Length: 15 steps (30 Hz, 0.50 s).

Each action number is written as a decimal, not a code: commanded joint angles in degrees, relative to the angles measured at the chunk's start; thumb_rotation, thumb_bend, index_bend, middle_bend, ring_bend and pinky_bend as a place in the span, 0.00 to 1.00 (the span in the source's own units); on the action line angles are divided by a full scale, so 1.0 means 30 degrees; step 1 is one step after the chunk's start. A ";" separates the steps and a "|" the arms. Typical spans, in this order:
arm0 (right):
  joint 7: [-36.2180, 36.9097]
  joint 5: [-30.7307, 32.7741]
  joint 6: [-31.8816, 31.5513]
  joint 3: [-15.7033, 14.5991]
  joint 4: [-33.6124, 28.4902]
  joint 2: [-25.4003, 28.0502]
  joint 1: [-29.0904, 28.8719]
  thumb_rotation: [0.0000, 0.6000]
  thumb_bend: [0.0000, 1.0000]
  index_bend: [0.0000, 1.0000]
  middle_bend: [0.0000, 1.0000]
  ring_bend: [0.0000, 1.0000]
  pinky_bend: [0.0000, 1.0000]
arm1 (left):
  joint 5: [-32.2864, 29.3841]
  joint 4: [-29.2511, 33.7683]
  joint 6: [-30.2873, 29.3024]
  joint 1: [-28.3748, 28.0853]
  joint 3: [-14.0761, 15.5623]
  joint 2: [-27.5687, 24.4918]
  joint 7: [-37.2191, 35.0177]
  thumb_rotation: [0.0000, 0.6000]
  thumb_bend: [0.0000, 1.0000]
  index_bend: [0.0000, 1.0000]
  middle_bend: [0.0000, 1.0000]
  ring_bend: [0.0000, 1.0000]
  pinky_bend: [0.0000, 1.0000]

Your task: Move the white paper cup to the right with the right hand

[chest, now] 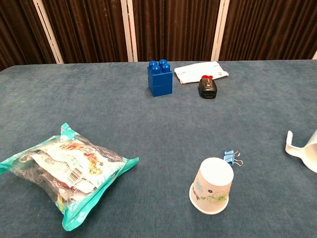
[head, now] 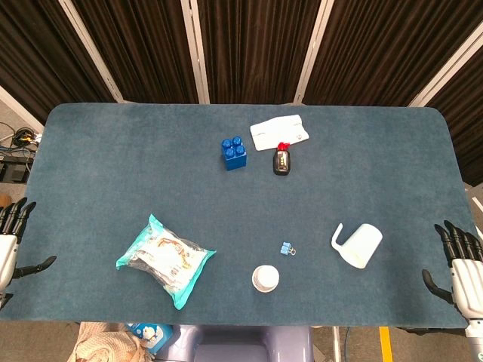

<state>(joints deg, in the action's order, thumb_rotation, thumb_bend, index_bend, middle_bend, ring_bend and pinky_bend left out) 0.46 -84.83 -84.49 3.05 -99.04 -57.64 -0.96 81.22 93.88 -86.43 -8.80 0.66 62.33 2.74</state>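
The white paper cup (head: 265, 278) (chest: 212, 185) stands upside down near the table's front edge, a little right of centre; it has a green floral print. My right hand (head: 460, 264) hangs off the table's right edge with its fingers spread and nothing in them, well to the right of the cup. Off the left edge my left hand (head: 10, 245) is also empty, fingers apart. Neither hand shows in the chest view.
A small blue binder clip (head: 287, 248) lies just behind the cup. A white pitcher (head: 358, 245) lies on its side between the cup and my right hand. A snack bag (head: 164, 260) sits front left. A blue brick (head: 234, 152), black object (head: 281, 161) and white cloth (head: 279, 132) lie further back.
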 commanded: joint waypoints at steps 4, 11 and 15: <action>0.1734 -0.2005 0.0483 -0.0225 0.0449 0.0309 -0.0881 1.00 0.35 0.00 0.00 0.00 0.05 | -0.0063 -0.0079 0.0261 0.0014 -0.0194 0.0025 -0.0149 1.00 0.00 0.00 0.00 0.00 0.01; 0.3605 -0.5193 0.1989 -0.0810 0.1216 0.0816 -0.2835 1.00 0.35 0.00 0.00 0.00 0.07 | 0.0051 -0.0235 0.0466 0.0019 -0.0411 0.0115 -0.0280 1.00 0.00 0.00 0.00 0.00 0.01; 0.3904 -0.6355 0.3430 -0.1316 0.0773 0.0933 -0.3934 1.00 0.35 0.00 0.00 0.00 0.09 | 0.0313 -0.0259 0.0451 0.0046 -0.0414 0.0207 -0.0050 1.00 0.00 0.00 0.00 0.00 0.01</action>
<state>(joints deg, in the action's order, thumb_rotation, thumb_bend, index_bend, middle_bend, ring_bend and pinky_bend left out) 11.47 -102.05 -76.56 0.14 -96.06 -55.22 -10.79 82.02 93.13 -85.05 -8.68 -0.59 62.88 2.44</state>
